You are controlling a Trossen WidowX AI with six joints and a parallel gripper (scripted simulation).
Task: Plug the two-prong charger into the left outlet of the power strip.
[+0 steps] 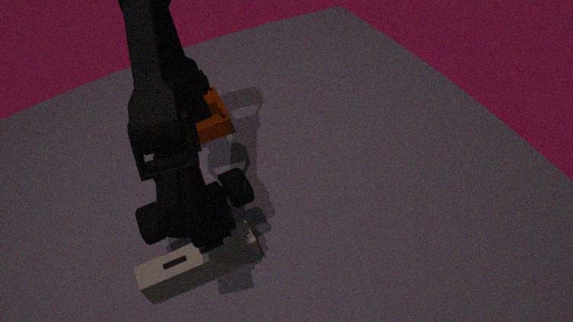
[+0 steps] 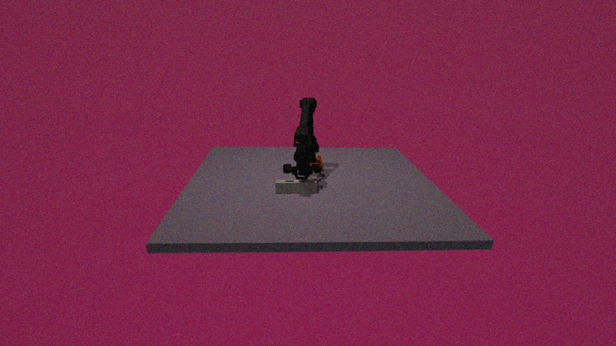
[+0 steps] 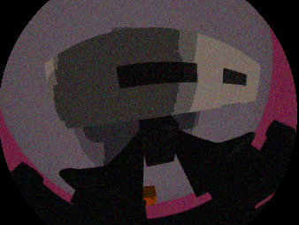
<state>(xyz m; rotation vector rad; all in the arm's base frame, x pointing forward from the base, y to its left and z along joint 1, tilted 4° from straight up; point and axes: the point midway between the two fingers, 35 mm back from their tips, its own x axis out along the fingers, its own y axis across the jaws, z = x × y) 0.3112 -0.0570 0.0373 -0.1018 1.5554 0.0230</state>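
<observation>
The white power strip (image 1: 162, 276) (image 2: 285, 187) (image 3: 213, 89) lies on the grey table (image 1: 428, 191) (image 2: 380, 215). One dark slot (image 1: 178, 261) (image 3: 234, 76) shows on its lit end. A second, larger slot (image 3: 156, 75) lies in the arm's shadow. My gripper (image 1: 205, 242) (image 2: 303, 175) (image 3: 154, 131) points down over the shaded end of the strip and is shut on the dark charger (image 3: 160, 142). The charger hangs just above or at the strip's top, near the shaded slot. Its prongs are hidden, and I cannot tell whether they touch the strip.
An orange piece of my own arm sits behind the gripper, and a small part of it shows in the wrist view (image 3: 149, 193). The arm's shadows fall across the right part of the strip and on the table behind and in front of it. The table ends against a magenta background.
</observation>
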